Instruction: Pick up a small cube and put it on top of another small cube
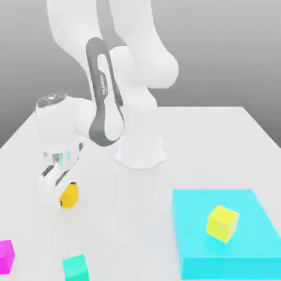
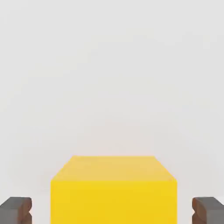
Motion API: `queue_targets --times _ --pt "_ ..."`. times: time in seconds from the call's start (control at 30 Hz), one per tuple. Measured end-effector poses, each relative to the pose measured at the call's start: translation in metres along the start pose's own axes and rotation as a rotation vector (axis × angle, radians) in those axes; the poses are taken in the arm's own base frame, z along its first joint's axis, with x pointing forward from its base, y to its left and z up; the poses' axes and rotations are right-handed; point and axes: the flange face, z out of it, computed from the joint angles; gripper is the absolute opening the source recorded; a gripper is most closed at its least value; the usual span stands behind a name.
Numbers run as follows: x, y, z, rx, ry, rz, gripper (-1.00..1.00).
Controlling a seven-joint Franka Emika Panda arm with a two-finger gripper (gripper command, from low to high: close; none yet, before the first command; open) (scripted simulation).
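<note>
Gripper (image 1: 61, 192) low over table (image 1: 219, 142), fingers (image 2: 17, 211) spread wide, 1 each side of amber cube (image 2: 113, 192), gaps visible, no contact. Amber cube between fingertips, resting on table. Teal cube (image 1: 75, 268) nearby.

Gripper (image 1: 59, 189) low over the table (image 1: 219, 131), small cube (image 1: 69, 195) between its fingers (image 2: 17, 210), gaps both sides, no contact visible. Second small cube (image 1: 75, 267) nearer the camera than the hand, slightly to the exterior view's right; third cube (image 1: 5, 256) to its left. Flat block (image 1: 189, 241) well apart from the hand, exterior view's right, a cube (image 1: 222, 223) on top. Arm base (image 1: 140, 151) behind the hand, to the right.
</note>
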Motion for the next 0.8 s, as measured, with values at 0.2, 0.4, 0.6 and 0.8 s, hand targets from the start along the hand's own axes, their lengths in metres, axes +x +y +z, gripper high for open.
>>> queue_targets --times 0.2,0.4,0.6,0.8 --pt "0.0 -0.001 -0.012 0.002 0.001 0.001 -1.0" --pt "0.0 -0.001 -0.056 0.001 0.0 0.001 -1.0" --pt "-0.07 -0.034 -0.077 -0.001 -0.005 -0.316 -1.0" --pt "-0.161 -0.061 -0.094 -0.001 -0.006 -0.678 -1.0"
